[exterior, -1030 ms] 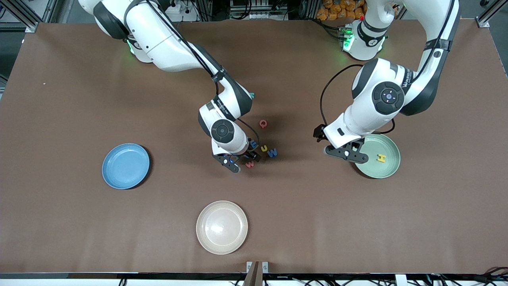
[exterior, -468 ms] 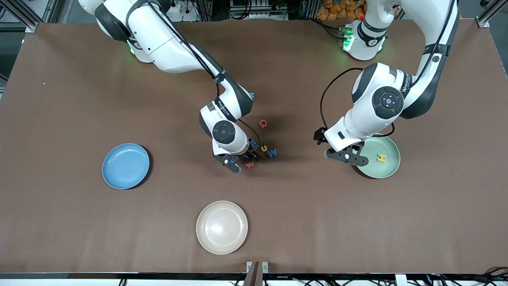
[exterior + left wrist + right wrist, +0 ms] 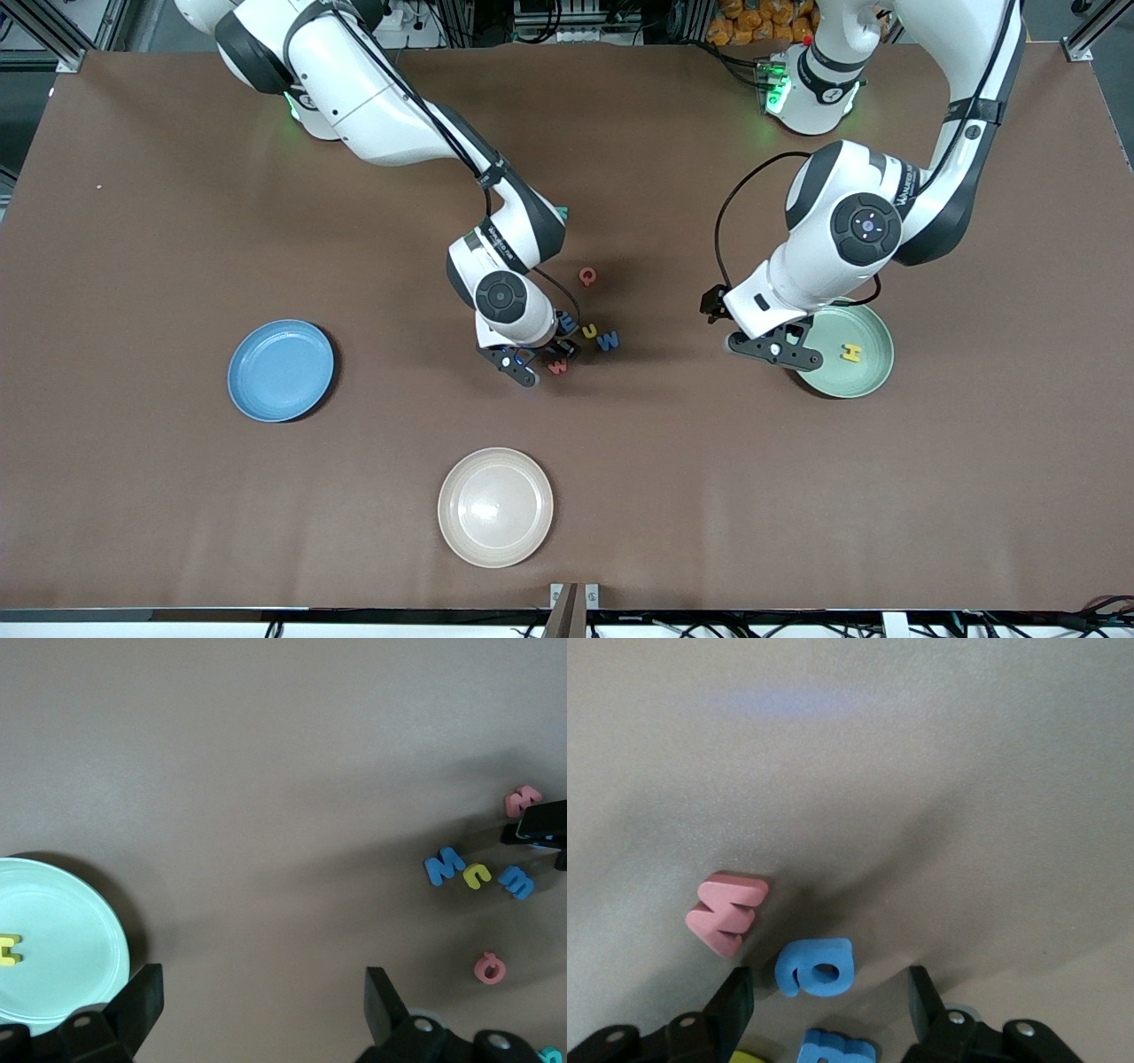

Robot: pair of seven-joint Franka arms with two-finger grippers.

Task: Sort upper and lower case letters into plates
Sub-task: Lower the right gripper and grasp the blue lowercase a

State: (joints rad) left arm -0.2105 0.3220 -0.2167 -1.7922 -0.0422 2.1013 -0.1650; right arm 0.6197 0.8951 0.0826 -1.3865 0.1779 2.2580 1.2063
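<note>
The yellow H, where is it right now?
In the front view, the yellow H lies in the mint green plate toward the left arm's end of the table, with the left tool hovering at that plate's rim.

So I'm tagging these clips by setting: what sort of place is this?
Most likely a robotics lab. Two white arms are bolted along one edge of a table with a brown cover, aluminium framing and cables stand by their bases, and the props are foam letters and plates, not real work.

Robotics lab: aluminium framing around brown table
</note>
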